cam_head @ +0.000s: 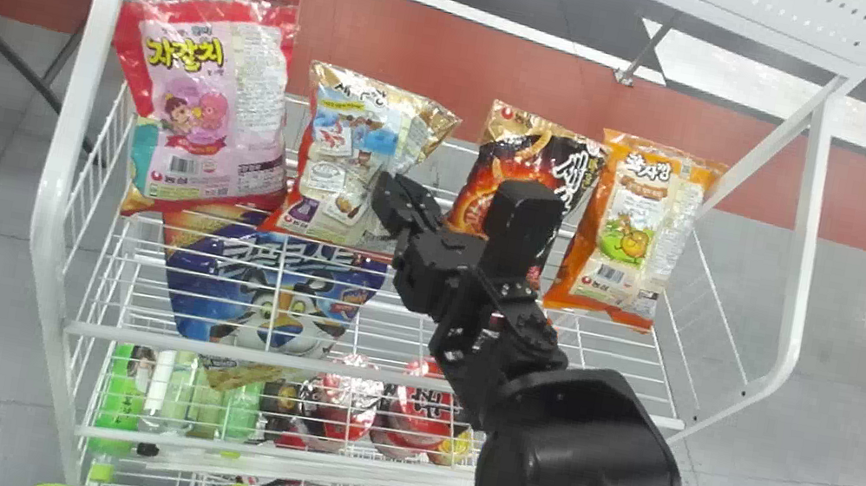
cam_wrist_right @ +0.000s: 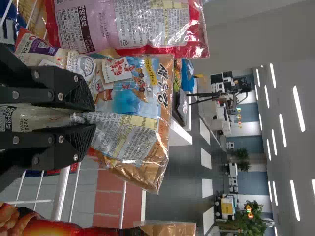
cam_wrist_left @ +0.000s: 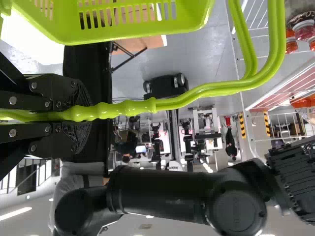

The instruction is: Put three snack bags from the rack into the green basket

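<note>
Head view: the blue-and-beige snack bag [cam_head: 350,159] stands in the white rack [cam_head: 62,163], the right end effector [cam_head: 395,195] at its side. Left wrist view: the left end effector [cam_wrist_left: 86,114] is closed round the handle [cam_wrist_left: 128,107] of the green basket [cam_wrist_left: 98,35]. Right wrist view: fingers pinch the bag's side; light, slick film over crushable contents favours this gentle edge hold.

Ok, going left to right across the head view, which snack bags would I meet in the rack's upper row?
Pink bag with red edges, tan-and-blue plastic bag, black-and-red plastic bag, orange plastic bag.
</note>
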### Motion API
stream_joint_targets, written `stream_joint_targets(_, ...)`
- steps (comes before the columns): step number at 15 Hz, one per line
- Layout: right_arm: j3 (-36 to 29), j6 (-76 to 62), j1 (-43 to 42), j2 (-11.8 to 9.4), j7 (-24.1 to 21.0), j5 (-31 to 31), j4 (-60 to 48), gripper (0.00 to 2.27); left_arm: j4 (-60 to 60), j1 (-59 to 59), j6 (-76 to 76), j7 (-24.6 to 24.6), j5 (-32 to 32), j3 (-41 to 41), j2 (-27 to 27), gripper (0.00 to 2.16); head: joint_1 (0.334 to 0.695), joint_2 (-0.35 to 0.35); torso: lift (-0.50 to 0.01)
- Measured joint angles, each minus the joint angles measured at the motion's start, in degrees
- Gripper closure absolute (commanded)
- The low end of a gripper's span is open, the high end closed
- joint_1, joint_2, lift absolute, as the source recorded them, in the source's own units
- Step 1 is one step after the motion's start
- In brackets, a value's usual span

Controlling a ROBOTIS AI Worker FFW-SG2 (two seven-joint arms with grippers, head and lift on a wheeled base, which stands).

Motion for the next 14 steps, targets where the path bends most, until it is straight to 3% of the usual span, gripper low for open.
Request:
stream_joint_targets(10, -5.9, 9.7, 10.2, -1.9, 5.9, -2.3, -19.1, 2.01, -0.5, -0.8, -0.3, 1.0, 1.7, 1.3, -0.7, 2.05, 0.695, -0.35, 0.0)
stream_joint_targets(14, -14.0, 24.7, 16.1, -3.8, 9.8, -7.4, -31.6, 2.01, -0.5, -1.4, -0.5, 1.0, 2.7, 2.1, -0.8, 2.05, 0.695, -0.35, 0.0)
